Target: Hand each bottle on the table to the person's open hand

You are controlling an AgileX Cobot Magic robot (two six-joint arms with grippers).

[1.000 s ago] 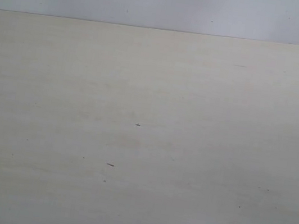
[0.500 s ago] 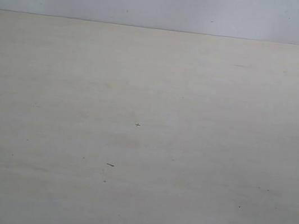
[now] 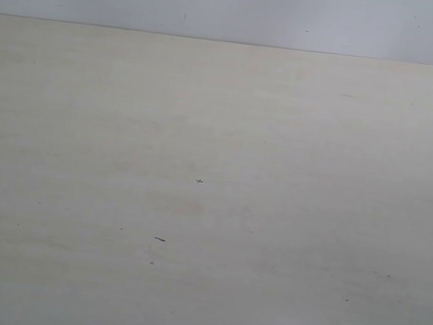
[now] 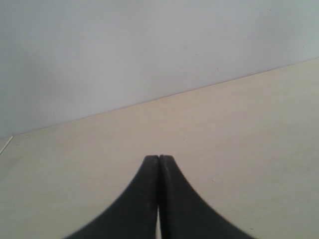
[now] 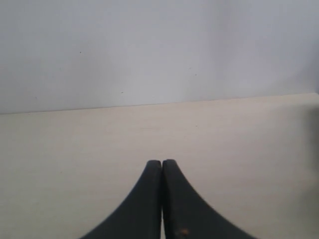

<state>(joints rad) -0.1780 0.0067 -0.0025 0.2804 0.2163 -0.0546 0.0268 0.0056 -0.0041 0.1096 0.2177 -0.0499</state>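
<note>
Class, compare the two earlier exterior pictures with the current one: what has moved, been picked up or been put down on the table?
Nothing visibly changed. The table looks the same, its dark specks sit in the same spots, and nothing else has come into that view.

Setting: an indoor robot test bench of laboratory type. Indicators: a wide, pale wood-grain table meets a plain pale grey wall. The black left gripper and right gripper are positioned above that surface.
</note>
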